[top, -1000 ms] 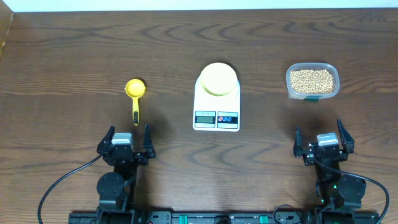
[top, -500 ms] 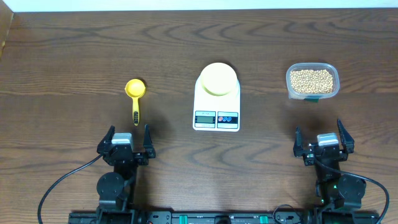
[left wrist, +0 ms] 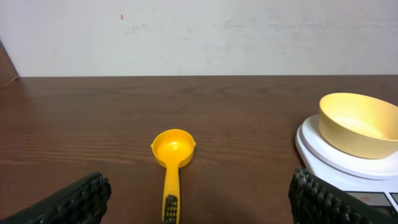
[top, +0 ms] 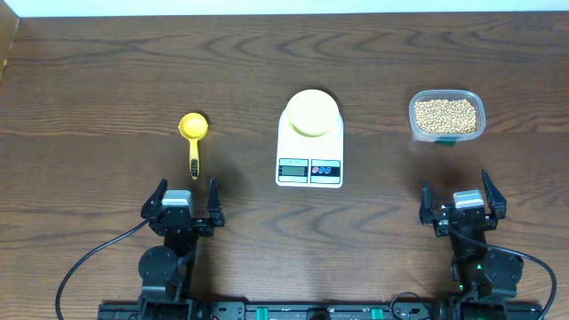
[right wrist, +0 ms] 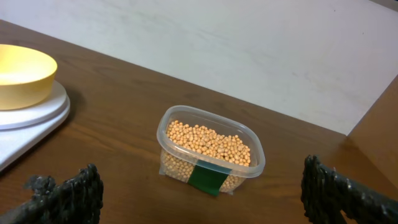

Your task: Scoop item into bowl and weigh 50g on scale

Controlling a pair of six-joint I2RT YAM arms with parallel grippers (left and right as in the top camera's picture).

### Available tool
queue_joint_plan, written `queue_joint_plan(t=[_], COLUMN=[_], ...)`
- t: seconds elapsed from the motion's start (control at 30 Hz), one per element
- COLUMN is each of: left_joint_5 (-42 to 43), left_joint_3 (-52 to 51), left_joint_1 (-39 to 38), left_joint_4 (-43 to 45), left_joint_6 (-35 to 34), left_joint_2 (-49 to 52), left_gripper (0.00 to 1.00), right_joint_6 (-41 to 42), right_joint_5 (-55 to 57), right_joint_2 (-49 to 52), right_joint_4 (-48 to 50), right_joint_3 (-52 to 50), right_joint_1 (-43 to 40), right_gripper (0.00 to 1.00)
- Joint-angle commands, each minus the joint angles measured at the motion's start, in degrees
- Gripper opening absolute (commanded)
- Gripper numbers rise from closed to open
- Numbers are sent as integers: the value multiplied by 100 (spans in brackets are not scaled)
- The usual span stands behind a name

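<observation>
Scale point(top: 309, 151) well off the far edge — scoop point(top: 193, 132) and tub point(right wrist: 206, 178) flank it, apart.

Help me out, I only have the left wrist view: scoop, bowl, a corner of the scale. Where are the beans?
Observer: The beans fill a clear tub on the table, to the right of the scale; the scoop lies to its left.
Operator: Is the right arm doing anything?
Observer: The right gripper is open and holds nothing, near the front of the table, on the robot's side of the tub.
Operator: Does the tub have a lid on?
Observer: No lid; the top is open, and a green label sits on its near wall.
</observation>
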Motion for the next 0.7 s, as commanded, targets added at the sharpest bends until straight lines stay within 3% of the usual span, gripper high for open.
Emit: queue_joint_plan(t=[0.0, 0.67], left_joint_5=[94, -192], left_joint_3=[-177, -177], left_joint_1=[26, 28], left_joint_4=[-70, -70], left_joint_6=[-33, -494], left_joint_2=[-22, 168], left_gripper=[94, 94], right_joint_6=[83, 83], right_joint_5=[-2, -2], right_joint_2=[-31, -31], right_joint_4=[-22, -22], right_joint_3=[-9, -9], right_joint_1=[35, 35], right_gripper=[99, 99])
